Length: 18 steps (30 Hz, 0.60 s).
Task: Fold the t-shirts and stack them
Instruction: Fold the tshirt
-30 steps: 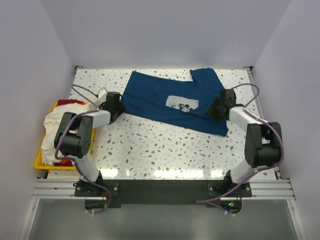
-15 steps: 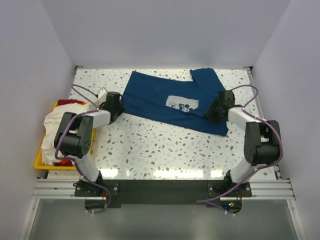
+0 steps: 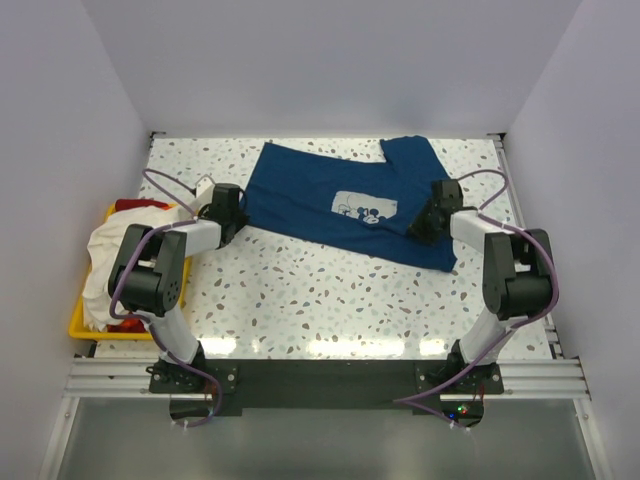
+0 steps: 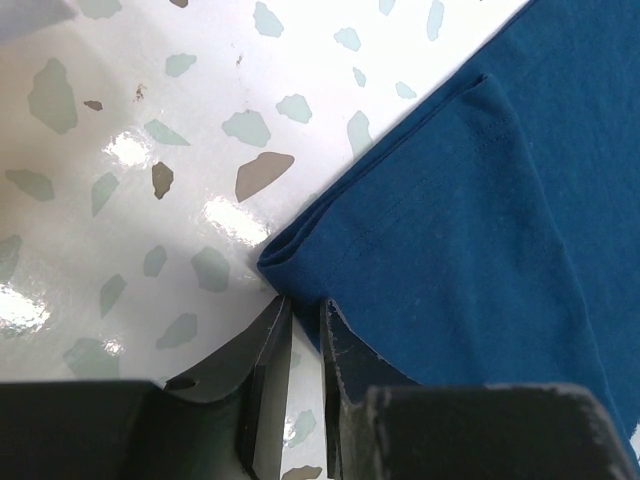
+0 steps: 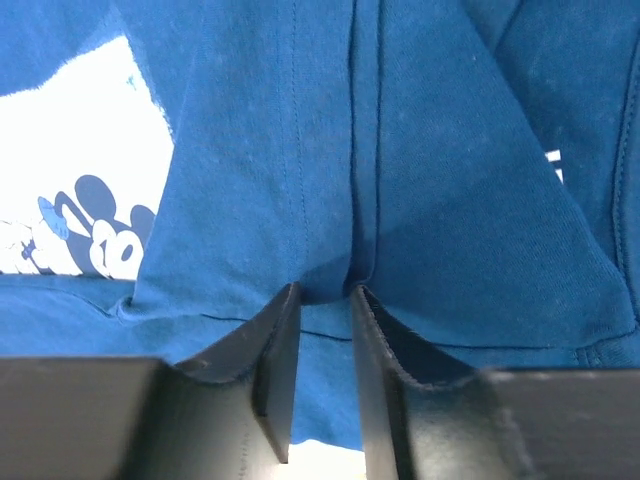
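The left hand [image 4: 303,312] is narrowed to a slit on the left corner hem of the navy shirt [image 3: 320,195]. The right hand [image 5: 325,295] is still closing, the blue cloth not yet pinched between its fingers, near the white mouse print [image 5: 80,200]. The shirt lies spread across the far side of the bench [image 3: 300,290]. At the left edge, a cream shirt [image 3: 100,250] spills over a yellow bin [image 3: 85,328].

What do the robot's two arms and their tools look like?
The left arm and the right arm have white links and black joints; a purple cable loops along each. The left tool and the right tool each have two flat black fingers.
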{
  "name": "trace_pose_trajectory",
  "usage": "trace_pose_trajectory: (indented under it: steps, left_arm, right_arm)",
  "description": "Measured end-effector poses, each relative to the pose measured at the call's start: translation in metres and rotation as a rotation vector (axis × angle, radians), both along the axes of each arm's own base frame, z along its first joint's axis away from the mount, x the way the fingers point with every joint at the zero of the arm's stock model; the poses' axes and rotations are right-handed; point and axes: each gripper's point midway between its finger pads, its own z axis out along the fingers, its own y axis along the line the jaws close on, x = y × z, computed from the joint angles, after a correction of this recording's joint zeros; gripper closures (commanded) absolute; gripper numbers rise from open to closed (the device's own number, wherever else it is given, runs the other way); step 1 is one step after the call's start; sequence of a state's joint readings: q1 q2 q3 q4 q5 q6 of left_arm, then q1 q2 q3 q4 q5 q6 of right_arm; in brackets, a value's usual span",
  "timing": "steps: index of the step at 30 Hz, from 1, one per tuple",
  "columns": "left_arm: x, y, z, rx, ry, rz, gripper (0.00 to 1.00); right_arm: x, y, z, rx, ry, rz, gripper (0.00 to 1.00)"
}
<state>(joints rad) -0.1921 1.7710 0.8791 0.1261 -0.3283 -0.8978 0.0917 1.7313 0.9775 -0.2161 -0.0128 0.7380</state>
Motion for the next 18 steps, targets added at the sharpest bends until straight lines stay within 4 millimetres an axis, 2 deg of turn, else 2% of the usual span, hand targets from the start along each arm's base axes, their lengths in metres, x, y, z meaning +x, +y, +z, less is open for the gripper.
trace_pose_trajectory:
  steps: [6, 12, 18]
  left_arm:
    - [0.0, 0.0, 0.0, 0.0, 0.0, 0.0, 0.78]
    - [0.0, 0.0, 0.0, 0.0, 0.0, 0.0, 0.79]
    - [0.0, 0.0, 0.0, -0.001, 0.0, 0.0, 0.81]
  right_arm:
    - [0.004, 0.0, 0.002, 0.002, -0.007, -0.003, 0.78]
    - [0.007, 0.001, 0.005, 0.001, -0.013, -0.002, 0.99]
    - [0.03, 0.005, 0.021, 0.004, -0.051, 0.005, 1.0]
